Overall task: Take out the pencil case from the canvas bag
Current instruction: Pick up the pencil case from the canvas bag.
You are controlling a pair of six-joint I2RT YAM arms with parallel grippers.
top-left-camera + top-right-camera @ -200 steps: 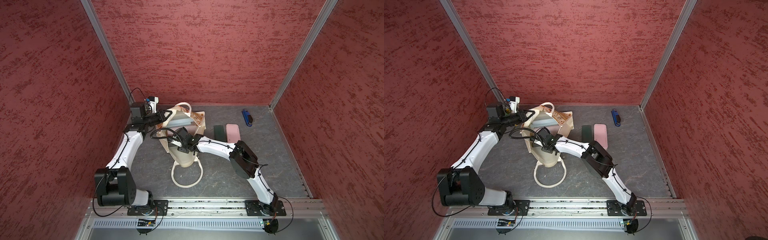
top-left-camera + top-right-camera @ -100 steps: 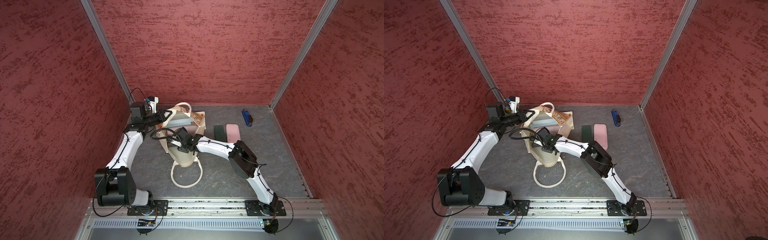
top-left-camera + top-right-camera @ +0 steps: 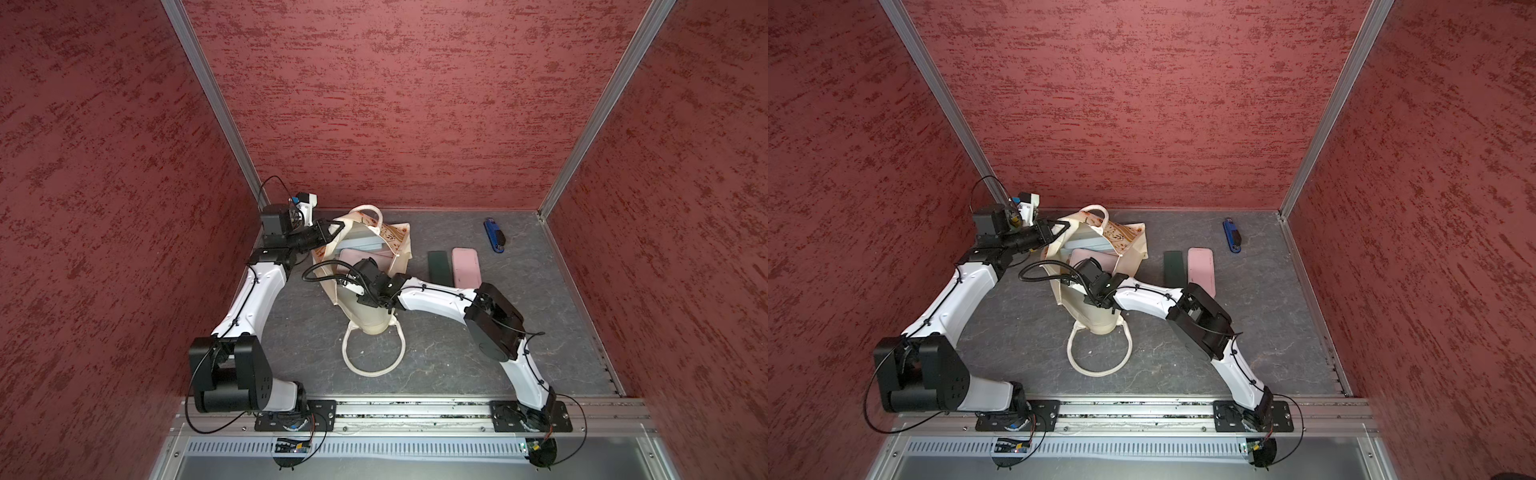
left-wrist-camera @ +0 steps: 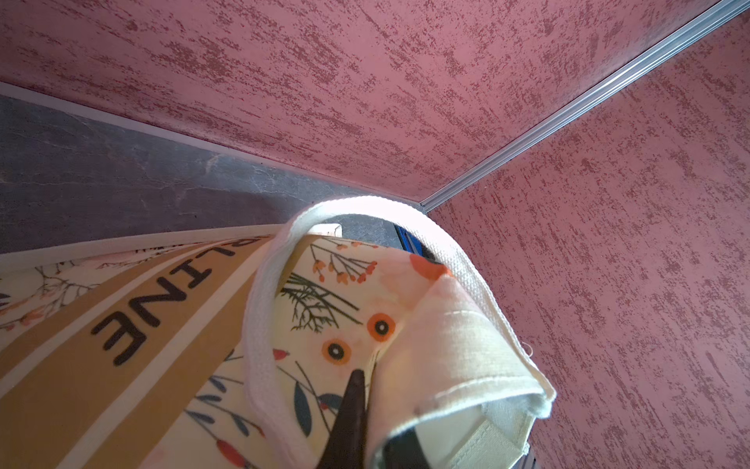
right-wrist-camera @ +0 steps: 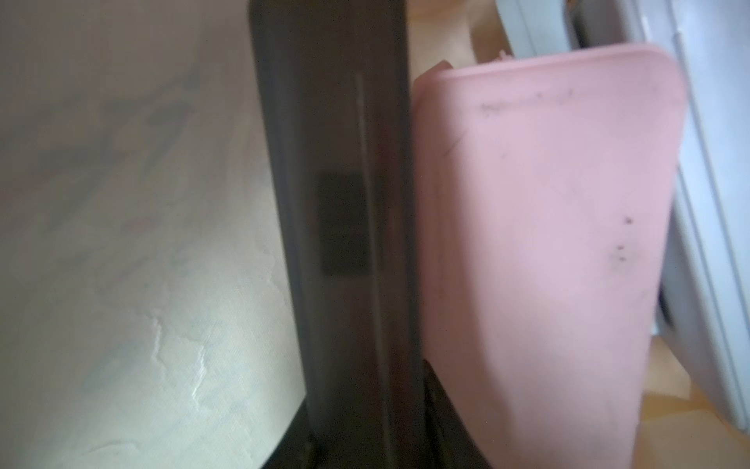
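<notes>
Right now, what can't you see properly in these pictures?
- Right gripper: in both top views its tips are hidden inside the canvas bag; open or shut is unclear.
- Pink case: right wrist view is blurred, with a dark slab beside it; a grip cannot be confirmed.
- Grey thing in the bag: mostly covered by the rim.
- Blue object: too small to name.

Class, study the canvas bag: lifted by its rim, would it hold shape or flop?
Probably flop: the canvas bag folds over at the rim where the left pincer pinches it. Likely limp throughout: its loose handle lies slack on the table.
</notes>
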